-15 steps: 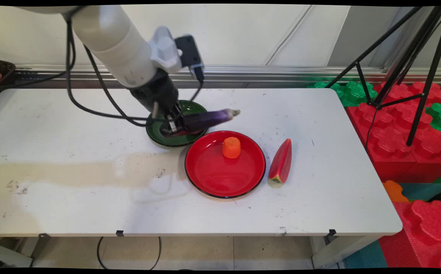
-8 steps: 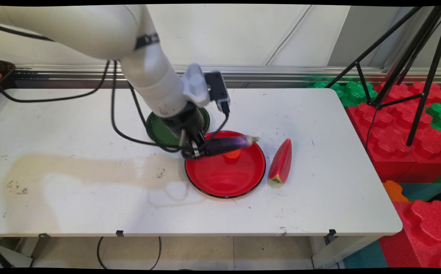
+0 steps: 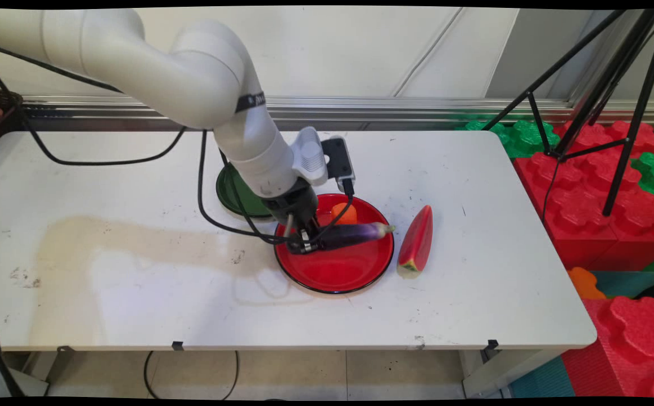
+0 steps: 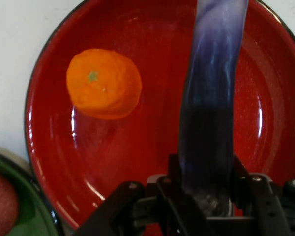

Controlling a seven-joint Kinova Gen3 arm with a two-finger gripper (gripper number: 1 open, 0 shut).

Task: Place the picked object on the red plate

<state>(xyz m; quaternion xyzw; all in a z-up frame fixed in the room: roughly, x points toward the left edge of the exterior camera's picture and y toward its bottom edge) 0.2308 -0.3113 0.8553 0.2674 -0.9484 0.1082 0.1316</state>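
— At frame centre, what is held?
— A purple eggplant (image 3: 355,233) is clamped by the gripper (image 3: 302,246) over the red plate (image 3: 332,276), beside an orange (image 3: 343,213).
— And rightward?
— A watermelon slice (image 3: 417,242) is seen.

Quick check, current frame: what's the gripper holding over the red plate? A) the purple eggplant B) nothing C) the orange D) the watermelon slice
A: the gripper is shut on the purple eggplant, which sticks out across the red plate, while the orange sits loose on the plate and the watermelon slice lies on the table beside it.
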